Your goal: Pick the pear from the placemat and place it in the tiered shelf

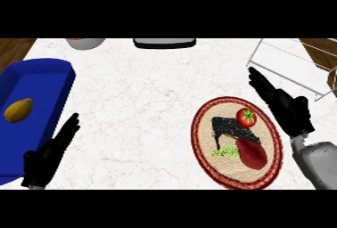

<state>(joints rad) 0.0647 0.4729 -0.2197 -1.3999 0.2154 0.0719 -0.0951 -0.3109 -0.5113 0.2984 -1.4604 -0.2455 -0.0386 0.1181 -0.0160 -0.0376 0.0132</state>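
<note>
Right hand (286,109) spread beside the placemat (205,147) — pear (251,152) untouched; best come down over it and curl round — left hand (47,158) rests, fingers straight

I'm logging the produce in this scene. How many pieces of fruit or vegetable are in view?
3: a red tomato with a green stem and a dark red pear on the round woven placemat, and a yellow-brown fruit on the blue tray at left. Others may be hidden.

You see even, bright light on the white counter (145,111); shadows stay faint, no glare, edges look soft throughout.
</note>
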